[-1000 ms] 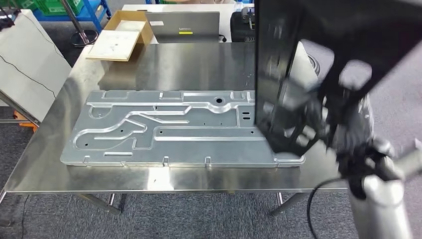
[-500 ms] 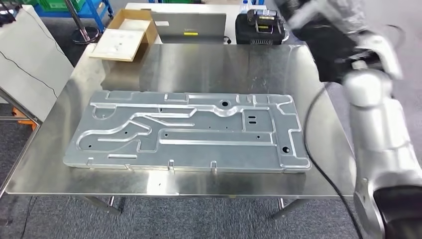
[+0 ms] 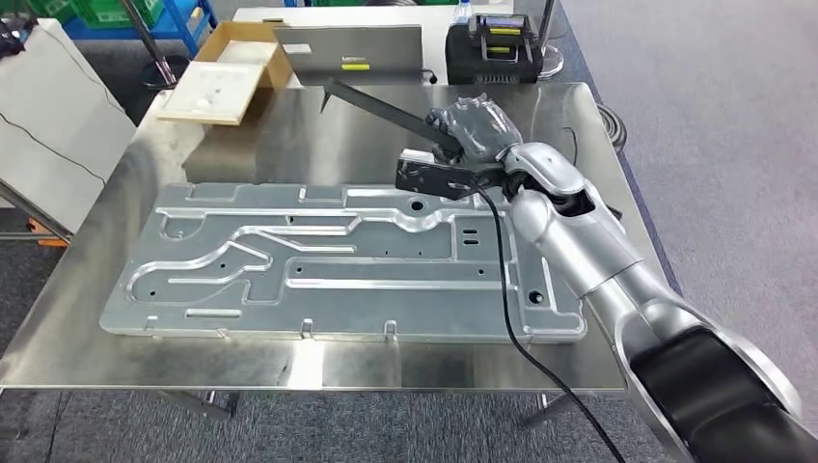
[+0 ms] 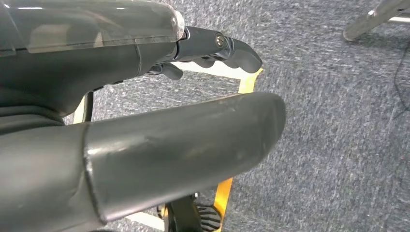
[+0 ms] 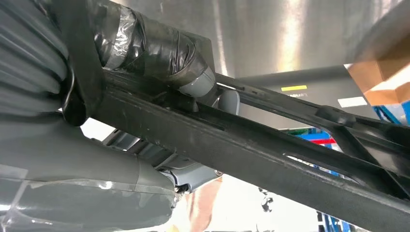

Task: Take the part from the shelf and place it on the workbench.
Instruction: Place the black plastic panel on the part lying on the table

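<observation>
Swung the right hand [image 3: 470, 127] down from the upper right corner to just right of centre, upper half of the frame, fingers wrapped tight round the black part [image 3: 386, 108]. Part tilted, sticking out toward upper left over the steel workbench [image 3: 318, 130], just above the big grey plate [image 3: 338, 265]. Left hand [image 4: 145, 145] over carpet, holding nothing, fingers apart.
</observation>
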